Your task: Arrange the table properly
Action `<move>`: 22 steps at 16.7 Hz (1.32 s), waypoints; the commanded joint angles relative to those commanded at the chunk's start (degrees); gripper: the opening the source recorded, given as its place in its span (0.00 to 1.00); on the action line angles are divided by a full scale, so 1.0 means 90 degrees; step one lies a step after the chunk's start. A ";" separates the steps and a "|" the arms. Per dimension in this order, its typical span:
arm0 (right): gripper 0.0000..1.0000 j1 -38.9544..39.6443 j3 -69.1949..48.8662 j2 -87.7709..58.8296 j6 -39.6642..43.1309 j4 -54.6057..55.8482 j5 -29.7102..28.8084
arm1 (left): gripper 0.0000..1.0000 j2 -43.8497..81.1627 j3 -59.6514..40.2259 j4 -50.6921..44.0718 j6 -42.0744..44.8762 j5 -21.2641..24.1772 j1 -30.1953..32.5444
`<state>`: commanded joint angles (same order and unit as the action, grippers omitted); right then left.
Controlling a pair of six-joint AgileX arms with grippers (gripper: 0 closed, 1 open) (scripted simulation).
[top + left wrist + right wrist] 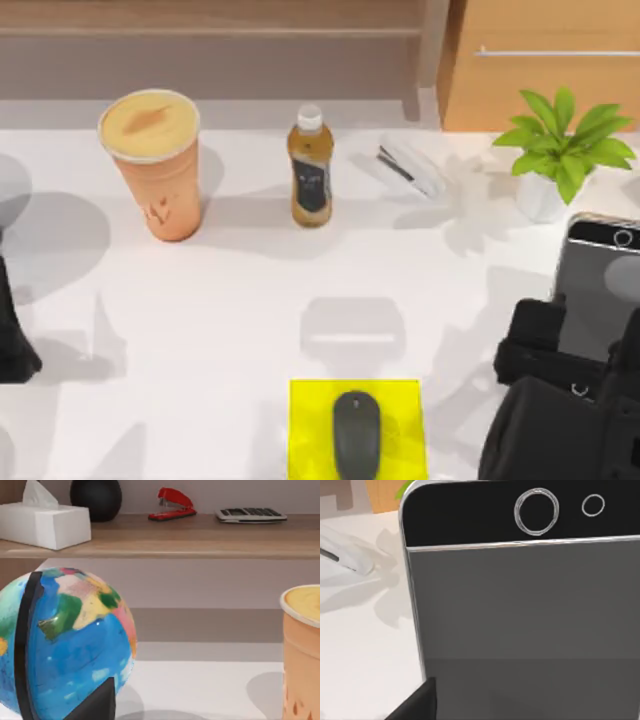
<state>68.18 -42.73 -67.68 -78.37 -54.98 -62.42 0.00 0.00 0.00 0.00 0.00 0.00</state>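
Smooth white table [230,330]; glossy phone [600,290]; light wooden cabinet [540,90] with metal handle [555,52]; matt mouse [357,433].

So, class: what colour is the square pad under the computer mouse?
Bright yellow. The pad lies under the dark grey mouse, best seen in the top view.

A big orange cup [152,165], a small brown bottle [310,167], a green plant [563,150], a grey phone [600,285], a dark mouse [356,433] on a yellow pad [310,420], a colourful globe [65,642], a tissue box [45,525] and a red stapler [172,504] are here.
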 joint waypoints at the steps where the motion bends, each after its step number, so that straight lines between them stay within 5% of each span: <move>1: 1.00 0.0106 -0.0013 -0.0064 -0.0213 -0.0187 -0.0028 | 1.00 0.0000 0.0000 0.0000 0.0000 0.0000 0.0000; 12: 1.00 0.0366 -0.0099 -0.0124 -0.0723 -0.0519 0.0006 | 1.00 0.0000 0.0000 0.0000 0.0000 0.0000 0.0000; 17: 1.00 -0.0359 -0.0054 0.1261 0.0424 0.0392 0.0880 | 1.00 0.0000 0.0000 0.0000 0.0000 0.0000 0.0000; 22: 1.00 -0.2017 0.0504 0.3119 0.2487 0.1879 0.2312 | 1.00 0.0000 0.0000 0.0000 0.0000 0.0000 0.0000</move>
<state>50.03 -38.19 -39.60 -55.99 -38.07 -41.61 0.00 0.00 0.00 0.00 0.00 0.00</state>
